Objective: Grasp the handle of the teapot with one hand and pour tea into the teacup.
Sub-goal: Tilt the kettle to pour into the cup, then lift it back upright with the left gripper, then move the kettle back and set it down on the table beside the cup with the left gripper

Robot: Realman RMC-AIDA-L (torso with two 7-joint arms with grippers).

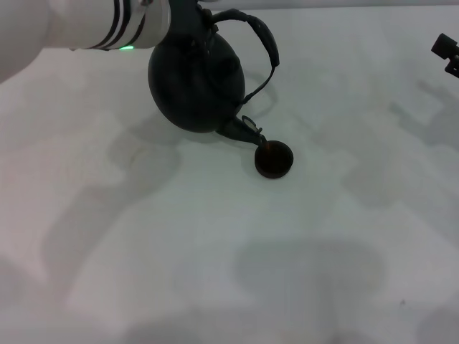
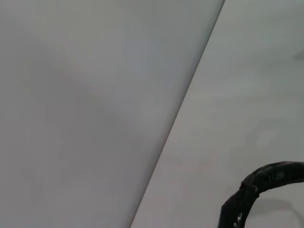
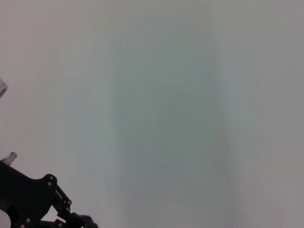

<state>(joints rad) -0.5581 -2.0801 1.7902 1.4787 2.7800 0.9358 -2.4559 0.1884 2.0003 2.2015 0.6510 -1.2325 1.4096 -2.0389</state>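
While tilted spout-down above the white table (image 1: 215,272): teapot (image 1: 195,79) held aloft at the far left-centre, spout tip directly over the teacup (image 1: 274,160), thin stream entering the cup. Teacup upright on the table, just beside and below the spout. Handle (image 1: 262,36) arched over the pot's top, also visible in the left wrist view. Left gripper (image 1: 188,16) at the handle, apparently clamped on it; fingers hidden. Right gripper (image 1: 448,54) parked at the far right edge; finger state indeterminable.

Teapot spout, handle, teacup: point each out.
teapot spout (image 1: 247,130), head view, on the spout's tip over the cup.
handle (image 1: 267,39), head view, on the hoop's upper right bend.
teacup (image 1: 275,160), head view, on its dark inside.
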